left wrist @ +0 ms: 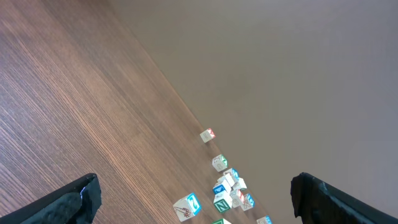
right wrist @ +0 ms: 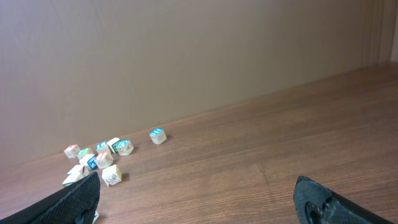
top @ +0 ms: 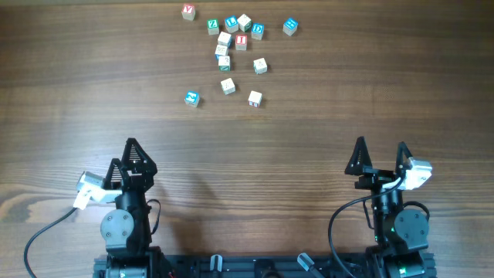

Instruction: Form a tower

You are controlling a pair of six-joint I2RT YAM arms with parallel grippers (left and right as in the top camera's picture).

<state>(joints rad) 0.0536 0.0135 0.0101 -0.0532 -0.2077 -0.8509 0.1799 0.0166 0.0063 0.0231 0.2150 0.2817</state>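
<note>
Both arms sit low in the frame with claws wide, and loose cubes lie far off at the top.

From overhead the cubes show at top centre as a loose cluster on the table, none stacked. Some of the letters can be read. In the left wrist view the cluster bunches at the bottom edge, partly cut off. In the right wrist view a dark finger covers its lower-left part. The left gripper (top: 123, 152), lower left, is rolled so its tips look staggered, fingers spread and empty. The right gripper (top: 380, 144), lower right, points up-frame, also spread and empty. Both are well apart from the cubes.
</note>
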